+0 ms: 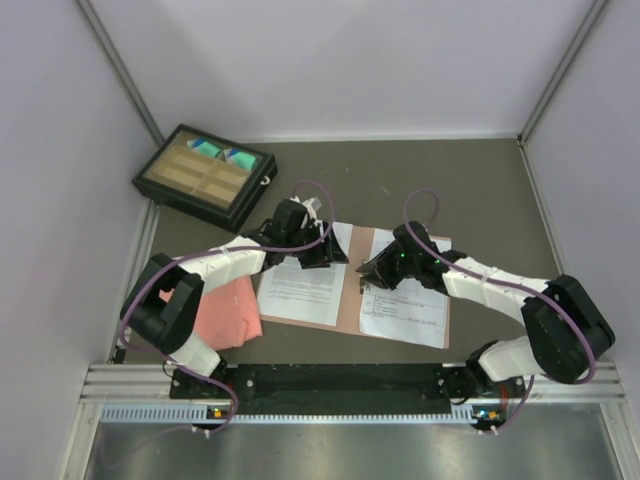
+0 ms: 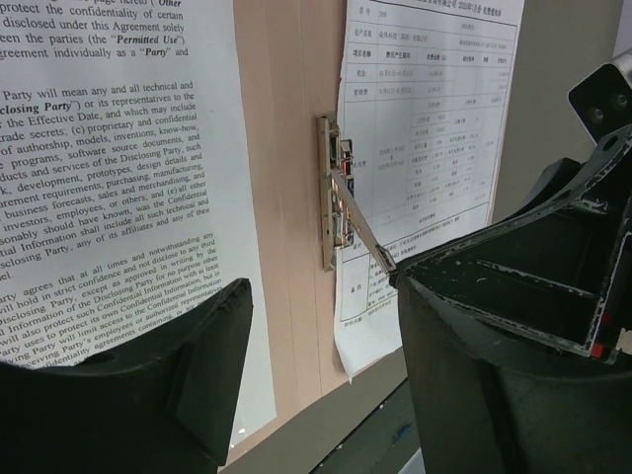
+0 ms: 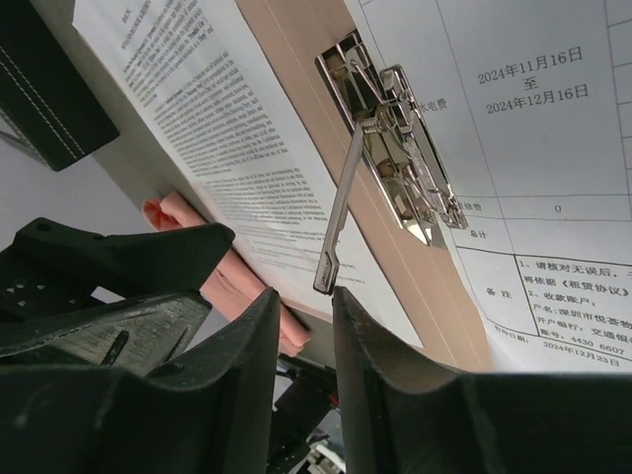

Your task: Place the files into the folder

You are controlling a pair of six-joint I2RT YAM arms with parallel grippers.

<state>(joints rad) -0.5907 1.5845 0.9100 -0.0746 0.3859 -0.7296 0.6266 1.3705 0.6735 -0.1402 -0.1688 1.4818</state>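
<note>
Both sheets lie on the open folder (image 1: 347, 303) at centre frame: text sheet (image 1: 300, 285) left of the spine, table sheet (image 1: 410, 305) right, its lower edge overhanging onto the bench (image 1: 480, 200). The right pincer (image 3: 331, 296) is nearly closed, a slim gap with nothing in it, and the raised clip lever (image 3: 341, 207) has its tip just above. The left pincer (image 2: 321, 286) gapes wide, empty. The danger, I'd say: the lever slips off those fingers and snaps down, knocking the table sheet askew or clamping before its edge is tucked under.
</note>
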